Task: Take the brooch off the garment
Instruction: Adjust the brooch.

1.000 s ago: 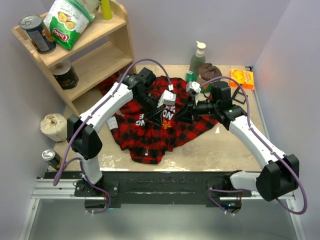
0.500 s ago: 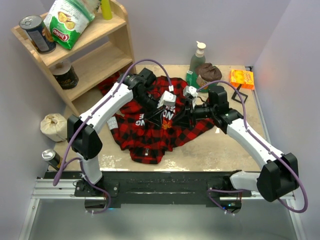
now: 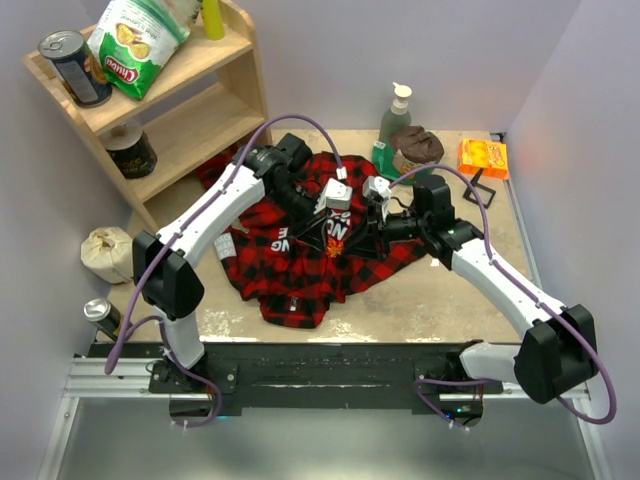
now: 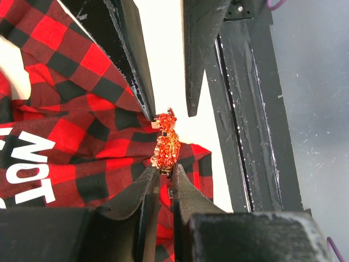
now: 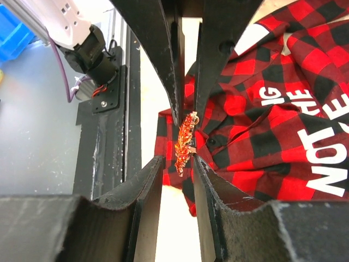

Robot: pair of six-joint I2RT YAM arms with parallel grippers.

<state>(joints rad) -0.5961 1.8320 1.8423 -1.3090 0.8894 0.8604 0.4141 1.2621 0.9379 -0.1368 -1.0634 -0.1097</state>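
The garment (image 3: pixel 290 270), a red-and-black plaid shirt with white letters, lies crumpled mid-table. The brooch (image 3: pixel 331 247) is a small sparkling orange-gold leaf, held up clear of the cloth. In the left wrist view the brooch (image 4: pixel 166 144) stands at the tips of my left gripper (image 4: pixel 163 173), which is shut on its lower end. My right gripper (image 5: pixel 179 161) faces it from the other side, open. Its jaws stand either side of the brooch (image 5: pixel 185 143), with a gap on the left side. The shirt (image 5: pixel 272 109) lies behind.
A wooden shelf (image 3: pixel 190 110) with a chips bag (image 3: pixel 135 40) and cans stands at the back left. A soap bottle (image 3: pixel 395 115), a brown cloth lump (image 3: pixel 417 145) and an orange packet (image 3: pixel 484 157) sit along the back right. A can (image 3: pixel 103 315) lies off the left edge.
The right arm has moved left towards the left gripper, bringing its open jaws around the brooch. The left arm has stayed in place with its grip unchanged.
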